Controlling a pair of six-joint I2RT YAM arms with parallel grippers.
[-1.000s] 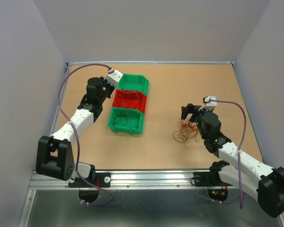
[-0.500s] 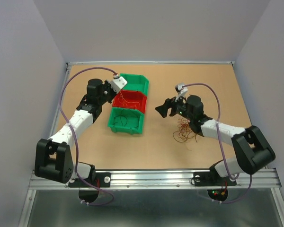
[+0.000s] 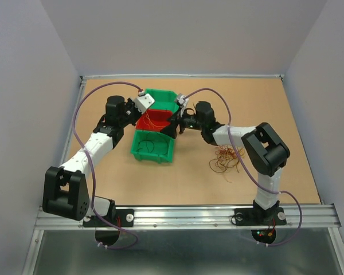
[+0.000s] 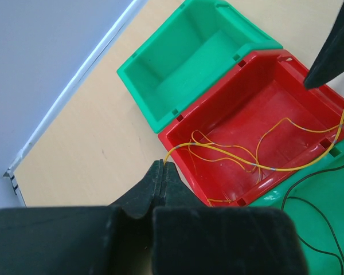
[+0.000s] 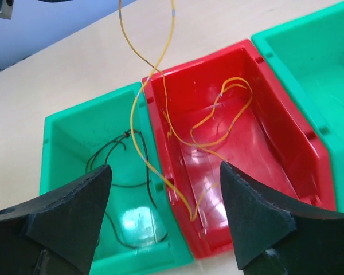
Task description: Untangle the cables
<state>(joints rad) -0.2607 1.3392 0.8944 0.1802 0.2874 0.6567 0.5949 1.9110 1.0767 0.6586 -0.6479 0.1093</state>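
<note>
Cables lie in a loose red, orange and dark tangle on the table, to the right of three bins set in a row. More strands sit in the bins: yellow ones loop inside the red bin, and a black cable curls in the near green bin. One yellow cable rises out of the red bin to the left gripper, whose fingertips are pressed together on its end (the strand is hair-thin there). The right gripper hovers over the red and near green bins, fingers spread wide.
</note>
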